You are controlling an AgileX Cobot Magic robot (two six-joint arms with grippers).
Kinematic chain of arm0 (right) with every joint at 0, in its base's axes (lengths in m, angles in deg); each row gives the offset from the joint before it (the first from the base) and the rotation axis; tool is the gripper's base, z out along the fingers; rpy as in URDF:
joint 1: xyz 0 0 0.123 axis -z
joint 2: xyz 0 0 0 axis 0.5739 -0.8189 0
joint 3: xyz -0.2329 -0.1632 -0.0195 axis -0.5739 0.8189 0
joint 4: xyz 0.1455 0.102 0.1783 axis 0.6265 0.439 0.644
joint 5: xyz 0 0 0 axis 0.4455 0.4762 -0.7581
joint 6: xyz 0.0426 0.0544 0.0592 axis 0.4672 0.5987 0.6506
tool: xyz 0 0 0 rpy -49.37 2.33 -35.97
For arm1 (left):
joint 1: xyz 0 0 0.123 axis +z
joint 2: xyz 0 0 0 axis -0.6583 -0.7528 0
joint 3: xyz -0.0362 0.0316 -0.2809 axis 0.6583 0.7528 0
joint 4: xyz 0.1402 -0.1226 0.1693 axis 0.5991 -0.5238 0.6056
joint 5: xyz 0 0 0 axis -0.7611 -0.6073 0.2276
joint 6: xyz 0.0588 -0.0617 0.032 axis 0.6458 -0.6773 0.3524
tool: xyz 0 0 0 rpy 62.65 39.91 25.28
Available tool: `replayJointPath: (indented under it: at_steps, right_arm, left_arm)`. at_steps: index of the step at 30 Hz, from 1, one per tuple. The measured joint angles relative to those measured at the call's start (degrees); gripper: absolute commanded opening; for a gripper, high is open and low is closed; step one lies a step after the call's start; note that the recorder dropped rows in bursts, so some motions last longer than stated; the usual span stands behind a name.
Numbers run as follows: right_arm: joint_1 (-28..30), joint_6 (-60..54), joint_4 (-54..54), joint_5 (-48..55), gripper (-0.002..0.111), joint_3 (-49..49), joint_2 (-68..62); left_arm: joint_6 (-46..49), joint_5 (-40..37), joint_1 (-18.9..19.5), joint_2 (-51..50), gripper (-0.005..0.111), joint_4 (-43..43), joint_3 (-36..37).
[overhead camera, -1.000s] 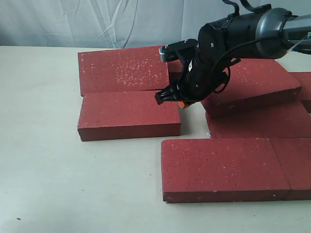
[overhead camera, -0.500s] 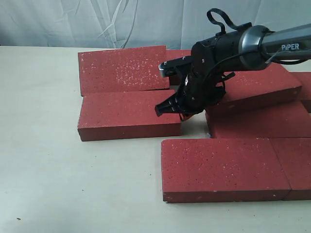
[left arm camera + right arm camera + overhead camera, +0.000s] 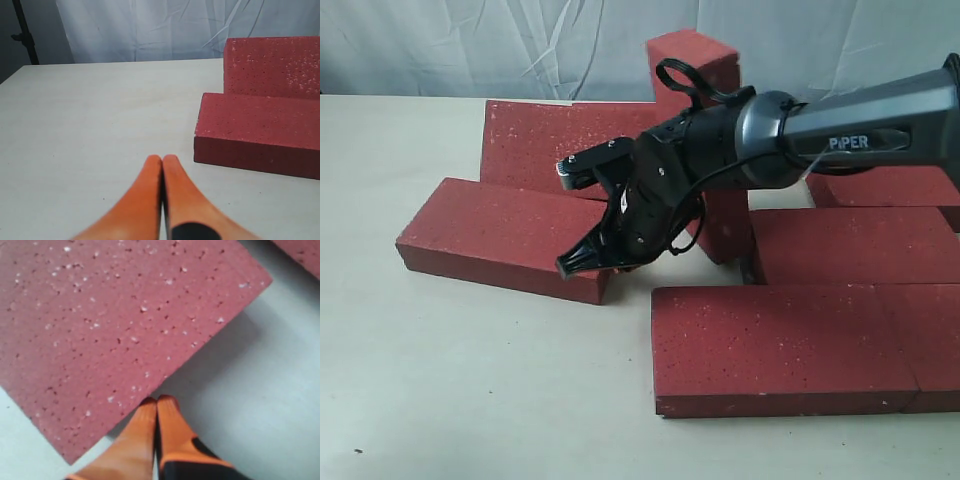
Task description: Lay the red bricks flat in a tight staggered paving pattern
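Observation:
Several red bricks lie on the pale table (image 3: 470, 400). One loose brick (image 3: 505, 238) lies flat and skewed at the left. My right gripper (image 3: 585, 262) is shut and empty, its tips pressed against that brick's right end. In the right wrist view the shut fingertips (image 3: 158, 401) touch the edge of the brick (image 3: 115, 325). Another brick (image 3: 705, 120) stands up on end behind the right arm. My left gripper (image 3: 162, 159) is shut over bare table, apart from the bricks (image 3: 260, 132); the exterior view does not show it.
A brick (image 3: 560, 145) lies at the back left. Flat bricks sit at the front right (image 3: 780, 345), mid right (image 3: 850, 245) and back right (image 3: 890, 185). A white cloth backdrop (image 3: 470, 45) hangs behind the table.
My right gripper swept left and down, pushing the front-left brick leftward and turning it askew. The brick that leaned at the right now stands on end behind the arm.

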Motion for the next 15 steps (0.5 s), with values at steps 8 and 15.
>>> replayJointPath:
  at_steps: [8, 15]
  right_arm:
    - [-0.99, 0.0, 0.67, -0.32, -0.001, 0.0, 0.0]
    - [-0.99, 0.0, 4.42, -0.08, -0.001, 0.0, 2.19]
  left_arm:
    - [0.0, 0.0, 0.0, 0.0, 0.0, 0.0, 0.0]
    - [0.0, 0.0, 0.0, 0.0, 0.0, 0.0, 0.0]
